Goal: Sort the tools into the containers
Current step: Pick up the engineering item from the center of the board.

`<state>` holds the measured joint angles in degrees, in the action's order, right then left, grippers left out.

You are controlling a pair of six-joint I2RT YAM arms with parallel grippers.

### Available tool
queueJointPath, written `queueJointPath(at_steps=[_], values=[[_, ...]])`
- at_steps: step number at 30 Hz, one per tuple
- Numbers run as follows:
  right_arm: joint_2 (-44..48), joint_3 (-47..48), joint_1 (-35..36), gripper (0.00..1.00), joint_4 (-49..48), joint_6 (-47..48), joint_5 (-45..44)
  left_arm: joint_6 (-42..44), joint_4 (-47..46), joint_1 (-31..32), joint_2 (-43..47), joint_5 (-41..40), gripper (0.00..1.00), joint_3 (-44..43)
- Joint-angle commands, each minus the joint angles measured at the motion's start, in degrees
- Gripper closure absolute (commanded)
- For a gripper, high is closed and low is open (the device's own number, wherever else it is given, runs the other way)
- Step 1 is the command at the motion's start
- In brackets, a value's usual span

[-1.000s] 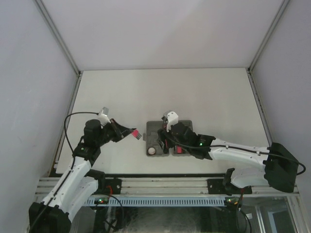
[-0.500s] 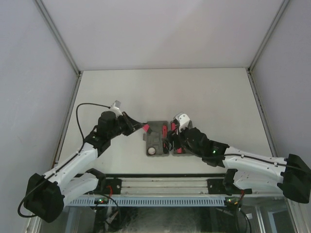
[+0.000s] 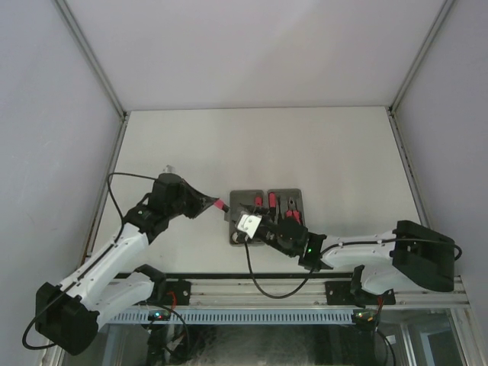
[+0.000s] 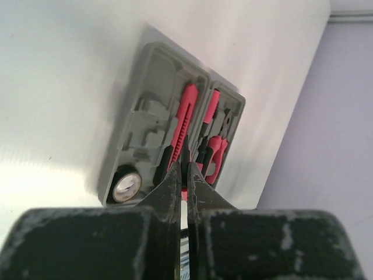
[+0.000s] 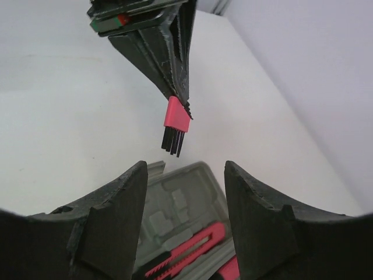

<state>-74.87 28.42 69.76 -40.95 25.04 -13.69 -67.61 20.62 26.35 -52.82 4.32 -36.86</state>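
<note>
Two grey trays lie side by side, the left tray [image 3: 242,200] [image 4: 145,125] and the right tray [image 3: 296,198] [image 4: 232,111]. A red-and-black knife-like tool [image 4: 184,119] [image 5: 189,254] lies in the left tray, with a dark ring [image 4: 125,185] at its near corner. Red-handled tools [image 3: 273,203] [image 4: 212,149] lie in the right tray. My left gripper [image 3: 212,204] [image 4: 185,168] is shut on a small red holder with several thin black shafts [image 3: 222,206] [image 5: 175,123], held just above the left tray's left edge. My right gripper [image 3: 244,227] [image 5: 183,166] is open and empty, high over the left tray.
The white table top [image 3: 267,145] stretches behind and beside the trays. Metal frame posts and grey walls [image 3: 46,114] close it in on the left, right and back. The rail with both arm bases [image 3: 252,293] runs along the near edge.
My right arm has moved a little left and up, from near the trays' middle to over the left tray. My left gripper has kept the red holder by the tray's edge.
</note>
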Motion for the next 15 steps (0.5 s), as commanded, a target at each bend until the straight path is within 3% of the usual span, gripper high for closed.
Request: queueJointPath(at_steps=[1, 15], values=[[-4.72, 1.71, 1.05, 0.46, -13.36, 12.79, 4.42, -5.88, 8.91, 0.36, 0.55, -3.31, 1.0, -4.65], [-18.06, 10.13, 1.86, 0.49, -12.74, 20.0, 8.2, -10.6, 13.21, 0.4, 3.07, -4.69, 1.0, -5.41]])
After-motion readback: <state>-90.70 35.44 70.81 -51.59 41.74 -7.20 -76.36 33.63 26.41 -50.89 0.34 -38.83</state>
